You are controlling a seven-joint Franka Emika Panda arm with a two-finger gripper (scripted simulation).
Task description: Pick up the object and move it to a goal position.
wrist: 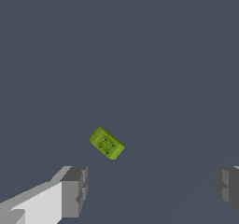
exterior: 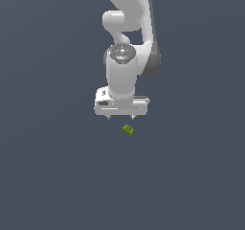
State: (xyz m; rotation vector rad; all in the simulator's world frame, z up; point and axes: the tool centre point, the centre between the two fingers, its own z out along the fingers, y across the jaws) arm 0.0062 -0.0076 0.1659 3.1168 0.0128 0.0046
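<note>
All around is one flat, matte slate-blue surface [exterior: 52,176] with no edge, wall or seam to be seen, so floor and background run together. Above it hangs the glossy white robot arm [exterior: 125,61], its wrist pointing straight down, ending in the white, box-shaped end effector [exterior: 120,117] with two short fingertips poking out beneath. In the wrist view the two grey finger pads [wrist: 74,190] stand far apart at either side of the picture, so the end effector is spread wide, with nothing between the pads and nothing touching them. The tiny lime-green rectangular block with darker round marks on its top [exterior: 128,129] lies on the surface, turned at an angle, just off the end effector's tips toward the exterior view's bottom, clear of both fingers. No brand, label or readable writing shows anywhere; the block's marks are too small to read.
</note>
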